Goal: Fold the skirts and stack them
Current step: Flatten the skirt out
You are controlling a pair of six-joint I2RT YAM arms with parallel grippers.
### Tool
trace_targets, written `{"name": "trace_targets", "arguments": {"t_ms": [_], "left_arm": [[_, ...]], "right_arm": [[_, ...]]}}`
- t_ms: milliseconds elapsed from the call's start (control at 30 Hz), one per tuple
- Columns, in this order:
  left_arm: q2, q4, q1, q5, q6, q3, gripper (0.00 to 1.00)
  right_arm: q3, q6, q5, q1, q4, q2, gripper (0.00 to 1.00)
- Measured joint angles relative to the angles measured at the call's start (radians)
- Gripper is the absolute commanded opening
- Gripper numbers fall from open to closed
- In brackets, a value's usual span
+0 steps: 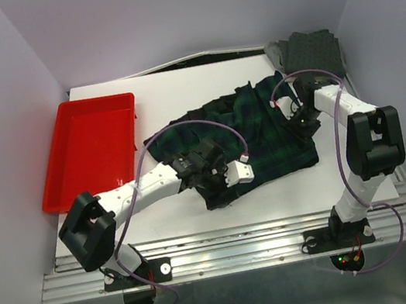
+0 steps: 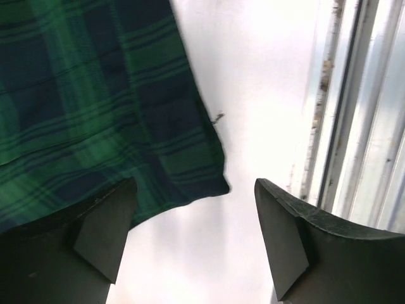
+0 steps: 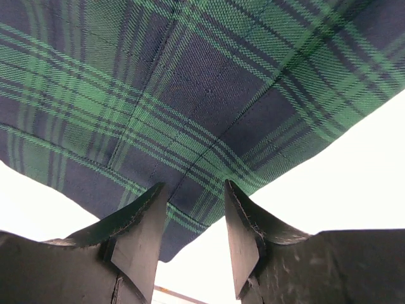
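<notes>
Plainly, the plaid pleated skirt is the piece in hand: it lies spread across the middle of the white table, running from centre to right in the overhead view, with its near edge mostly flat under the left arm. The left gripper stands over the skirt's lower corner with its jaws wide apart and nothing between them; one finger overlaps the cloth's hem and the other hangs over bare table beside the metal rail. The right gripper sits at the skirt's right edge with only a narrow gap between its fingers, and the hem runs just at that gap (whether any cloth is pinched there I cannot tell). A dark dotted skirt lies folded at the upper right corner of the table, well apart from the red tray at the upper left. The plaid looks light and limp, though its pleats should give it more body than plain cloth, so it will likely drape and slide, not hold a crease by itself. I would take it at a corner or along the hem, pinching all the pleated layers together, since a grip mid-panel would probably lift only a wrinkle.
</notes>
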Motion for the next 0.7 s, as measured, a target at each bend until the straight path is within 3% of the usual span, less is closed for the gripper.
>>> {"name": "trace_targets", "arguments": {"t_ms": [167, 367, 400, 467, 500, 700], "left_arm": [[0.010, 0.040, -0.074, -0.051, -0.095, -0.040, 0.76], [0.086, 0.116, -0.102, -0.193, -0.189, -0.079, 0.31], [0.084, 0.116, -0.102, -0.220, -0.200, -0.083, 0.16], [0.074, 0.114, -0.102, -0.254, -0.209, -0.085, 0.04], [0.062, 0.106, -0.102, -0.275, -0.203, -0.084, 0.00], [0.000, -0.035, -0.109, -0.283, -0.153, 0.016, 0.00]], "right_arm": [[-0.014, 0.008, 0.012, 0.000, 0.005, 0.023, 0.47], [-0.037, 0.008, 0.038, 0.000, 0.013, 0.032, 0.46], [-0.045, 0.008, 0.046, 0.000, 0.021, 0.032, 0.46], [-0.069, 0.006, 0.063, 0.000, 0.041, 0.032, 0.46], [-0.080, 0.004, 0.069, 0.000, 0.048, 0.032, 0.45], [-0.124, 0.004, 0.101, 0.002, 0.085, 0.038, 0.43]]}}
